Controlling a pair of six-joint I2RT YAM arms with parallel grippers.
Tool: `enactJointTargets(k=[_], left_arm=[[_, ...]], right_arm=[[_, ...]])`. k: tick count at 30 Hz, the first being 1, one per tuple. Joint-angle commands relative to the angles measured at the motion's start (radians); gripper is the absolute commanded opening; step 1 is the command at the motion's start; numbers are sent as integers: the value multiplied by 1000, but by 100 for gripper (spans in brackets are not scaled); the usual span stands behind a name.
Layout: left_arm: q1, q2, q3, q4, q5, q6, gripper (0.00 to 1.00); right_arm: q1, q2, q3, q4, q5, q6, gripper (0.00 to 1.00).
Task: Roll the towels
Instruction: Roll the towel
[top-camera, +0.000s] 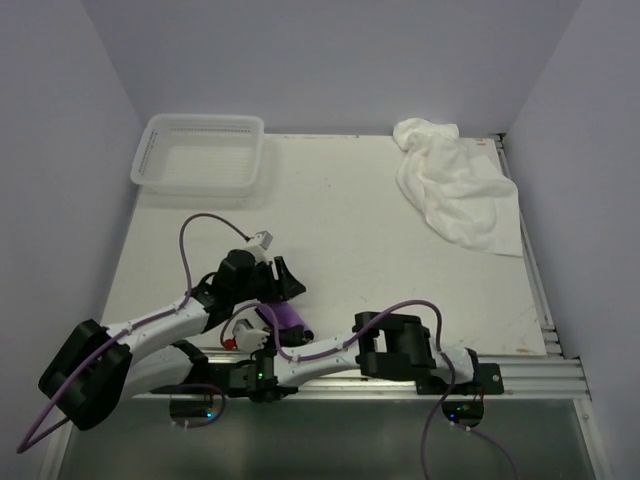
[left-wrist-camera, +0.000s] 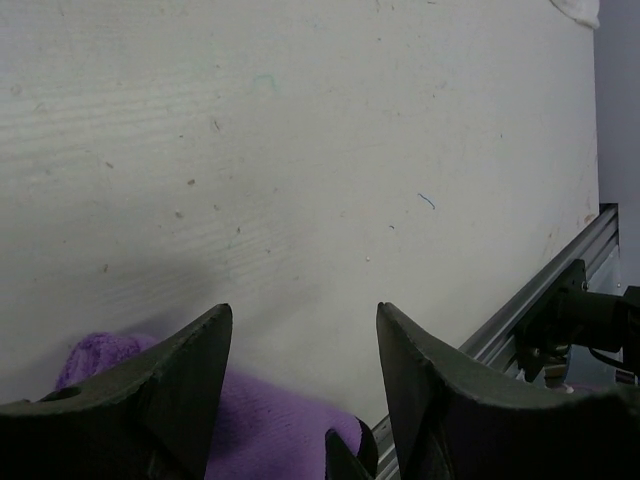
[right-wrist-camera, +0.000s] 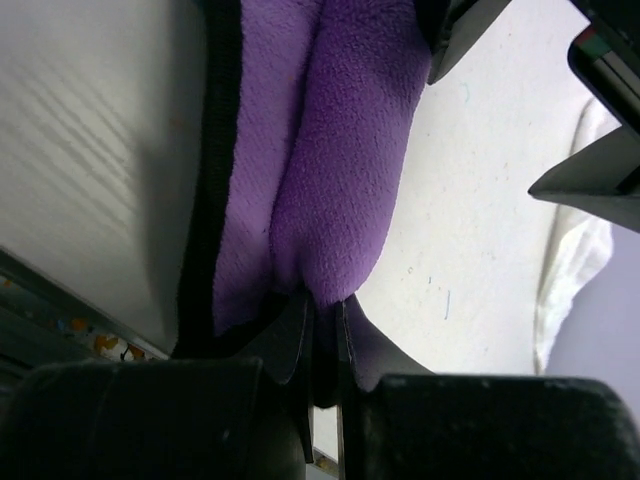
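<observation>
The small purple towel (top-camera: 287, 320) with dark trim lies bunched in a fold near the table's front edge, between the two arms. My right gripper (right-wrist-camera: 325, 300) is shut on its near end; the folded cloth (right-wrist-camera: 340, 150) stretches away from the pinched jaws. My left gripper (left-wrist-camera: 305, 320) hovers open just over the purple towel (left-wrist-camera: 250, 430), with its cloth and bare table in view between its fingers. In the top view the left gripper (top-camera: 285, 285) is just behind the towel and the right gripper (top-camera: 272, 342) is at its front. The large white towel (top-camera: 455, 180) lies crumpled at the back right.
A white plastic mesh basket (top-camera: 200, 155) stands at the back left corner. An aluminium rail (top-camera: 520, 375) runs along the table's front edge, and another along its right side. Walls close in the left, back and right. The right arm lies low along the front edge.
</observation>
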Motion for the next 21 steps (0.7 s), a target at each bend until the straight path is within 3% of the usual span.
enactJointTargets(k=[1, 17, 21], left_arm=[[-4, -59, -37, 47, 31, -50, 64], [-16, -122, -251, 145, -3, -172, 64], [-22, -46, -235, 60, -70, -159, 64]], right_arm=[[26, 86, 69, -70, -49, -57, 0], [41, 137, 120, -104, -65, -82, 0], [41, 76, 74, -56, -72, -71, 8]])
